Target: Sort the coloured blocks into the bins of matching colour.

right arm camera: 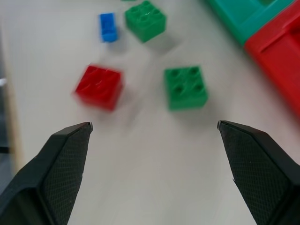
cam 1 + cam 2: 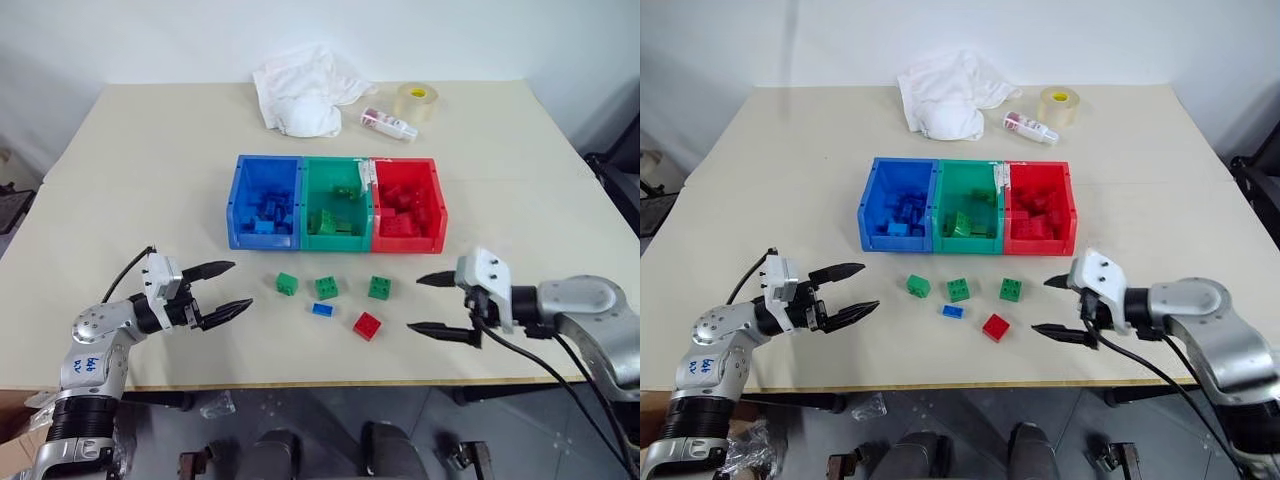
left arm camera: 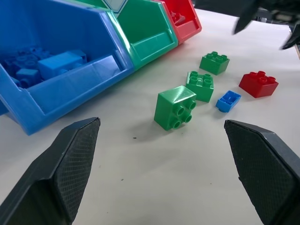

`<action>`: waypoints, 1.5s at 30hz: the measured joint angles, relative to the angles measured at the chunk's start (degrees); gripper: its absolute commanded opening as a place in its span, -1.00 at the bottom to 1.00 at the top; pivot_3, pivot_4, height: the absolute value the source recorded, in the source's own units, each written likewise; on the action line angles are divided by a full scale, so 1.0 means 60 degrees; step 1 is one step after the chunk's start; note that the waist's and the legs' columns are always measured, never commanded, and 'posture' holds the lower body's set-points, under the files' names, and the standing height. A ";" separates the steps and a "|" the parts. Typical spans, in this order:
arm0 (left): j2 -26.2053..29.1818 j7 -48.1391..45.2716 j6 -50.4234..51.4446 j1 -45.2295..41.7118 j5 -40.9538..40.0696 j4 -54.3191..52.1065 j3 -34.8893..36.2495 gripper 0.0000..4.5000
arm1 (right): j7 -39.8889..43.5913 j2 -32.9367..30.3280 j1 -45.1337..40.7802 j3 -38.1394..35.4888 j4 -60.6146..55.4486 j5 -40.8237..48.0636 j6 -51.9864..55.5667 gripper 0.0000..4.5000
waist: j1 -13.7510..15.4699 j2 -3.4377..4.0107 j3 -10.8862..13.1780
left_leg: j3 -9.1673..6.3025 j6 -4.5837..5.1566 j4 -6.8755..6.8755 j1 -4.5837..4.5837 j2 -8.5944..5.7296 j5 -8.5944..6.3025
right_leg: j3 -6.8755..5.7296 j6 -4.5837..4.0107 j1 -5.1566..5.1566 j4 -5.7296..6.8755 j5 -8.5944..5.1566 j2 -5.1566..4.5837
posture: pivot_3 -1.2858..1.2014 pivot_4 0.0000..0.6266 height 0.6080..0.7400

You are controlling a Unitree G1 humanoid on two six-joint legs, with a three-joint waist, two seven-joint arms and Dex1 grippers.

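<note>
Three joined bins stand mid-table: blue bin (image 2: pixel 264 202), green bin (image 2: pixel 335 205), red bin (image 2: pixel 408 206), each with bricks of its own colour inside. On the table in front of them lie three green blocks (image 2: pixel 287 284) (image 2: pixel 326 288) (image 2: pixel 379 288), a small blue block (image 2: pixel 322 310) and a red block (image 2: pixel 367 326). My left gripper (image 2: pixel 222 291) is open, low over the table left of the loose blocks. My right gripper (image 2: pixel 432 303) is open too, to the right of the red block. Nothing sits between either pair of fingers.
At the back of the table lie a crumpled white cloth (image 2: pixel 300 90), a small bottle (image 2: pixel 388 124) and a clear tape roll (image 2: pixel 416 100). The table's front edge (image 2: pixel 330 383) runs just below both grippers.
</note>
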 measured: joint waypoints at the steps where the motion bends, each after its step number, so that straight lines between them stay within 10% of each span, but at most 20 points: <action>1: -0.0002 0.0028 0.0004 0.0033 0.0000 -0.0025 0.0002 1.00 | -0.0023 0.0154 -0.0220 0.0238 0.0262 -0.0159 -0.0108 0.99 | 0.0005 0.0000 0.0000 | -0.0004 0.0000 0.0000 0.0000 0.0001 0.0000 | -0.0002 0.0000 0.0001 0.0000 0.0000 0.0001 | 0.03 -0.52 1.00; 8: -0.0170 0.0332 0.0054 0.0512 -0.0019 -0.0722 0.0035 1.00 | -0.0023 0.1393 -0.1724 0.1487 0.2517 -0.1187 -0.0998 0.91 | 0.0013 -0.0002 0.0002 | -0.0011 -0.0001 0.0002 -0.0008 -0.0004 0.0000 | -0.0004 0.0000 -0.0005 0.0002 0.0000 0.0000 | 0.03 -0.52 1.00; 17: -0.0193 0.0637 0.0236 0.1030 -0.0114 -0.1234 0.0221 1.00 | 0.0027 0.1873 -0.2106 0.1666 0.2856 -0.1263 -0.0829 -0.33 | 0.0015 -0.0002 0.0002 | -0.0016 -0.0002 0.0006 -0.0008 -0.0002 -0.0001 | -0.0008 0.0000 -0.0002 0.0004 0.0000 0.0003 | 0.03 -0.52 1.00; 31: -0.0223 0.0752 0.0345 0.0765 -0.0123 -0.1432 0.0263 1.00 | -0.1022 0.3362 -0.5382 0.0935 0.4043 -0.1197 -0.1160 -0.34 | -0.0083 -0.0001 0.0002 | -0.0013 -0.0010 -0.0002 -0.0008 0.0001 -0.0004 | -0.0009 -0.0003 -0.0015 0.0017 -0.0001 0.0007 | 0.03 -0.52 1.00; 40: -0.0305 0.0780 0.0350 0.0768 -0.0121 -0.1426 0.0182 1.00 | -0.1702 0.4492 -0.6520 0.1000 0.6941 -0.2022 -0.3017 0.99 | -0.0250 -0.0001 0.0002 | -0.0046 -0.0008 -0.0011 -0.0012 -0.0017 -0.0004 | -0.0020 -0.0003 -0.0015 0.0029 -0.0001 0.0002 | 0.03 -0.52 1.00; 45: -0.0240 0.0646 0.0357 0.0683 -0.0122 -0.1401 0.0174 1.00 | -0.1255 0.3845 -0.5682 0.0921 0.5708 -0.1908 -0.2771 0.99 | -0.0243 -0.0001 0.0002 | -0.0046 -0.0008 -0.0012 -0.0012 -0.0010 -0.0004 | -0.0025 -0.0003 -0.0014 0.0027 -0.0001 0.0004 | 0.03 -0.52 1.00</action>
